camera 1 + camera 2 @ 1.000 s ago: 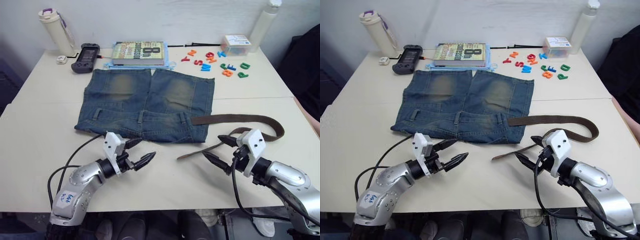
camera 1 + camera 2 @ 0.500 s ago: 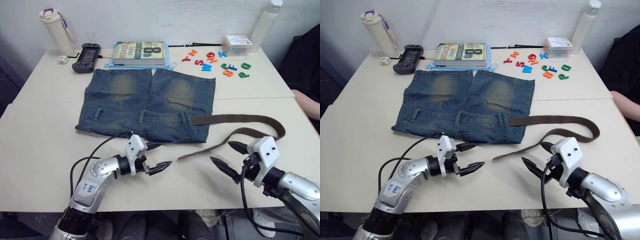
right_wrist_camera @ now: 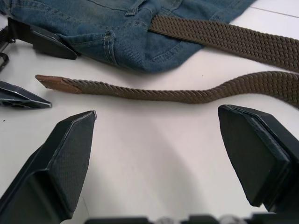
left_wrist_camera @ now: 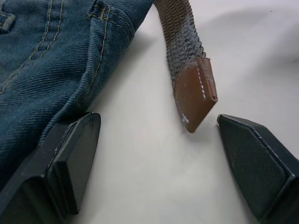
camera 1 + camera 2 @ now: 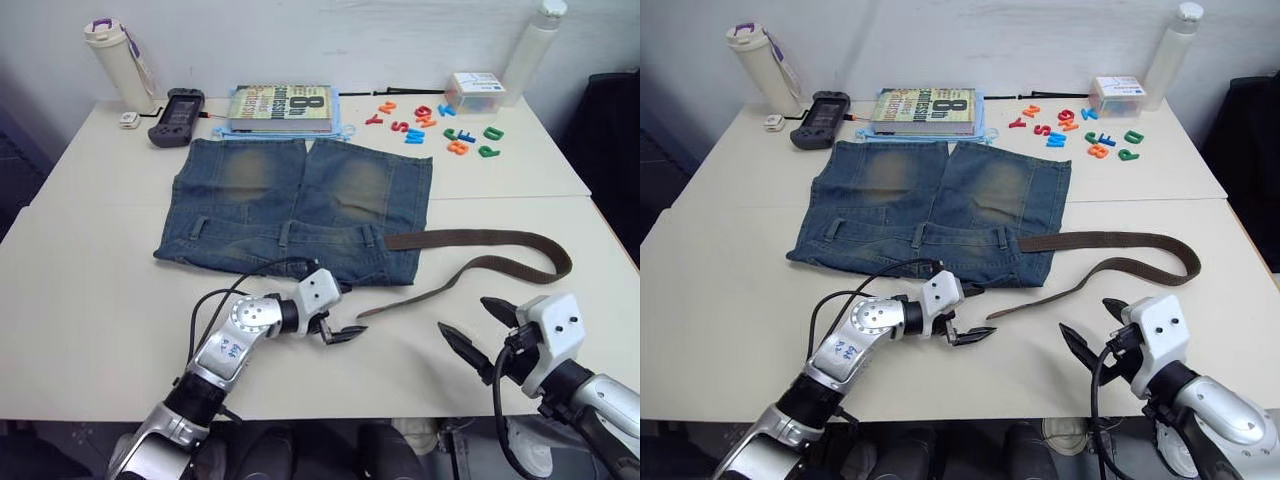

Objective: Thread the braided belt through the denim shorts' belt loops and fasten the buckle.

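Note:
The denim shorts [image 5: 300, 200] lie flat mid-table, waistband toward me, with belt loops [image 5: 285, 235] along it. The braided belt [image 5: 480, 240] comes out at the waistband's right end, runs right, curls back and ends in a tan tip [image 4: 196, 95] on the table. My left gripper [image 5: 342, 312] is open at the shorts' near right corner, with the tip lying just ahead between its fingers [image 4: 70, 154], untouched. My right gripper [image 5: 467, 318] stands open and empty near the front edge, short of the belt [image 3: 187, 93]. The buckle is hidden.
At the back stand a book [image 5: 280, 105], a black handheld device [image 5: 172, 103], a white flask [image 5: 118, 62], coloured magnet letters [image 5: 440, 125], a small clear box [image 5: 472, 90] and a white bottle [image 5: 525, 50]. A black cable [image 5: 240, 285] loops beside my left arm.
My left gripper has travelled right along the shorts' near edge to the belt tip. My right gripper has pulled back from the belt toward the front edge, still open.

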`<state>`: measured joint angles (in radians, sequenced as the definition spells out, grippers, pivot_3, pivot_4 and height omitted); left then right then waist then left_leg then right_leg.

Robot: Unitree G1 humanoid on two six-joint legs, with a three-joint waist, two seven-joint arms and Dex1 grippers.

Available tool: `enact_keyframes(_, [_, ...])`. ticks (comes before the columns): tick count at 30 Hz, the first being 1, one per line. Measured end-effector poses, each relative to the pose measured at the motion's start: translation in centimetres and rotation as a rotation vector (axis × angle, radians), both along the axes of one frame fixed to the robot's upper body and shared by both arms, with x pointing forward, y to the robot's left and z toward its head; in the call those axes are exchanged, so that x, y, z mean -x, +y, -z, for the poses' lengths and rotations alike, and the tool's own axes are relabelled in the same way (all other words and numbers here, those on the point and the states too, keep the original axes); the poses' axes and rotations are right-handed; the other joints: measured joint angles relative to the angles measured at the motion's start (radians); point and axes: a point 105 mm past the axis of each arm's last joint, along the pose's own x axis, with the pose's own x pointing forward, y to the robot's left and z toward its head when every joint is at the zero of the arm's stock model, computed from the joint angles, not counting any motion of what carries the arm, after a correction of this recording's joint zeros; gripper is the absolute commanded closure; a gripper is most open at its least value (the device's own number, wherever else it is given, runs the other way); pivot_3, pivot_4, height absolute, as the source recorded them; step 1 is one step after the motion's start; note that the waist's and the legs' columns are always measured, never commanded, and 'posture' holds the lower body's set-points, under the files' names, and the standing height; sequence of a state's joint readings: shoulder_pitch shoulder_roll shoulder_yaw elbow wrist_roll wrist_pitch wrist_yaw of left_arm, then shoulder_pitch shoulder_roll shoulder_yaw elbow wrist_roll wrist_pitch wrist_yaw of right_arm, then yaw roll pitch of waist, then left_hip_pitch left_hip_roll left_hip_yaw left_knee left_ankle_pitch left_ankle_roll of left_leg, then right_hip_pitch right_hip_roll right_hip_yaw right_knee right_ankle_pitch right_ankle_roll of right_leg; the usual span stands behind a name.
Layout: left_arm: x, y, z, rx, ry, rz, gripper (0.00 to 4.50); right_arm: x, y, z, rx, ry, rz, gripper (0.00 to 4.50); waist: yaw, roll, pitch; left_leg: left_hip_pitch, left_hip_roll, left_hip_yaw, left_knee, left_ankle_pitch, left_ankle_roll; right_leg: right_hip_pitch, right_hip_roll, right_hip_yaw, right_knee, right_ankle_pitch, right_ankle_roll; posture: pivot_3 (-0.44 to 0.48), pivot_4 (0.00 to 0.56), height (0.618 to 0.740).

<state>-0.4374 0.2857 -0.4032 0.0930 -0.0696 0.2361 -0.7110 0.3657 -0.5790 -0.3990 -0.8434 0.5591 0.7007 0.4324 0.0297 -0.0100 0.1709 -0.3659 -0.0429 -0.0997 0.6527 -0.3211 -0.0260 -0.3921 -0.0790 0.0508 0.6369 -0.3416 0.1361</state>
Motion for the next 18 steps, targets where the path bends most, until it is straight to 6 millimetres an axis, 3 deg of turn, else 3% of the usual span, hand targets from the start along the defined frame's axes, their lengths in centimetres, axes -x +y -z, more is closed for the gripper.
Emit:
enact_keyframes(6, [-0.3,-0.9,0.1,0.007,0.002,0.023,0.09,0.1,-0.2,0.2,0.001,0.006,0.017,0.00,-0.001,0.000,0.000,0.000,-0.001,0.000,0.000,0.000,0.001,0.000,0.000,0.002,-0.001,0.001,0.001,0.000,0.150,0.740])
enact_keyframes(10, [-0.1,-1.2,0.2,0.007,0.002,0.055,1.33,0.1,-0.2,0.2,0.001,0.004,0.025,0.00,-0.001,-0.001,-0.001,0.000,-0.001,0.000,0.000,0.000,0.001,0.000,0.000,0.002,-0.001,0.001,0.002,0.000,0.150,0.740])
enact_keyframes(17, [0.4,-1.3,0.3,0.014,0.008,0.085,4.36,0.0,-0.2,0.2,-0.001,0.000,0.030,0.00,-0.004,0.000,-0.001,0.000,-0.001,0.000,0.000,0.000,0.001,0.000,0.000,0.002,0.000,0.001,0.002,0.000,0.150,0.740])
enact_keyframes(18, [0.4,-1.3,0.3,0.017,0.011,0.087,4.36,0.0,-0.2,0.2,-0.002,0.001,0.028,0.00,-0.004,0.000,-0.001,0.000,-0.001,0.000,0.000,0.000,0.001,0.000,0.000,0.002,-0.001,0.001,0.002,0.000,0.150,0.740])
